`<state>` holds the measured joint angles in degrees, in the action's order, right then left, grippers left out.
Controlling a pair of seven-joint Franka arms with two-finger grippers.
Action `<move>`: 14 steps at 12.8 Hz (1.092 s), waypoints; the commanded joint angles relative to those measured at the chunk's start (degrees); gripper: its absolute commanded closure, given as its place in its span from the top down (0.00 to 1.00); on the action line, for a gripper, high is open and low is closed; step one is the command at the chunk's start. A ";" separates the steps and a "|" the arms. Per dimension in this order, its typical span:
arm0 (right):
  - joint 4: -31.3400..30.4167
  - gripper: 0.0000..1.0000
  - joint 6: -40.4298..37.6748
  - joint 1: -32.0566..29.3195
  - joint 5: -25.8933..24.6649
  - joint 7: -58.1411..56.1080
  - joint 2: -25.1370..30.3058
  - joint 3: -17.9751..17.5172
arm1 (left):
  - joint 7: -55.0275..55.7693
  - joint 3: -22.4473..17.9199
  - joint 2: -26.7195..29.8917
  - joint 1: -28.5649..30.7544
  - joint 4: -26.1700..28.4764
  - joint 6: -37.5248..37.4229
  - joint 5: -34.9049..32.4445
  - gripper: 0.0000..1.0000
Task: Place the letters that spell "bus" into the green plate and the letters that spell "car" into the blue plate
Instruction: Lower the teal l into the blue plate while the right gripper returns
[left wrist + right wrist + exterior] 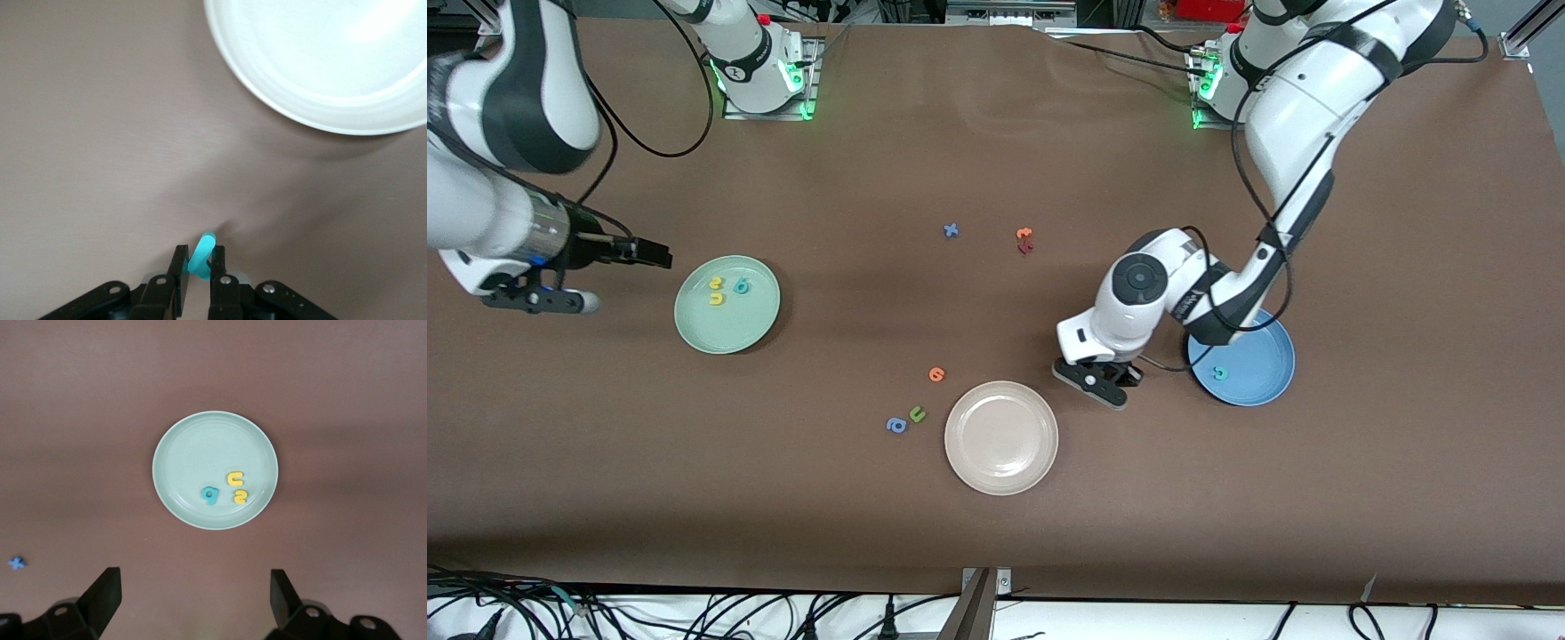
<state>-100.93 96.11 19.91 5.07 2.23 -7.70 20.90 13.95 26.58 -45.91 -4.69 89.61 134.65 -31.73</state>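
The green plate (694, 324) (193, 447) holds the teal "b" (741, 286) (210, 495), the yellow "u" (717, 300) (235, 479) and the yellow "s" (716, 284) (241, 497). The blue plate (1263, 373) holds the teal "c" (1219, 373); the left arm hides part of that plate. My left gripper (1100, 384) (199, 257) is low over the cloth between the beige and blue plates. It is shut on a teal letter (201, 252) seen edge-on. My right gripper (538, 300) (195, 593) is open and empty. It is over the cloth beside the green plate, toward the right arm's end.
A beige plate (1001, 471) (267, 100) lies nearer the front camera. An orange letter (936, 374), an olive "u" (917, 413) and a blue "a" (896, 425) lie beside it. A blue "x" (951, 230) (17, 563), an orange letter (1024, 234) and a dark red letter (1026, 248) lie mid-table.
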 commanded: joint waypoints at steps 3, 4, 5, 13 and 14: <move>8.64 0.99 -6.89 0.21 0.12 -1.08 -0.12 1.59 | -11.39 7.94 4.68 14.94 2.31 -11.84 2.64 0.12; 9.78 0.99 -7.59 0.21 0.12 -1.17 -0.12 1.86 | -11.66 8.13 5.73 17.50 4.58 -14.65 2.64 0.13; 10.83 0.99 -8.47 0.21 0.12 -1.09 -0.38 1.77 | -11.66 8.13 7.22 20.31 7.74 -15.03 2.55 0.14; 11.02 0.99 -8.57 -15.58 -0.06 -0.56 0.84 -13.85 | -10.35 11.72 15.05 25.34 11.04 -17.22 6.56 1.00; 11.02 0.99 -8.57 -16.74 -0.06 -0.73 1.10 -14.92 | -10.17 12.00 16.80 25.17 9.28 -19.93 10.25 1.00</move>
<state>-90.84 88.91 6.95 5.07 2.03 -7.50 9.58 3.65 37.65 -33.92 20.34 100.09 118.76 -26.51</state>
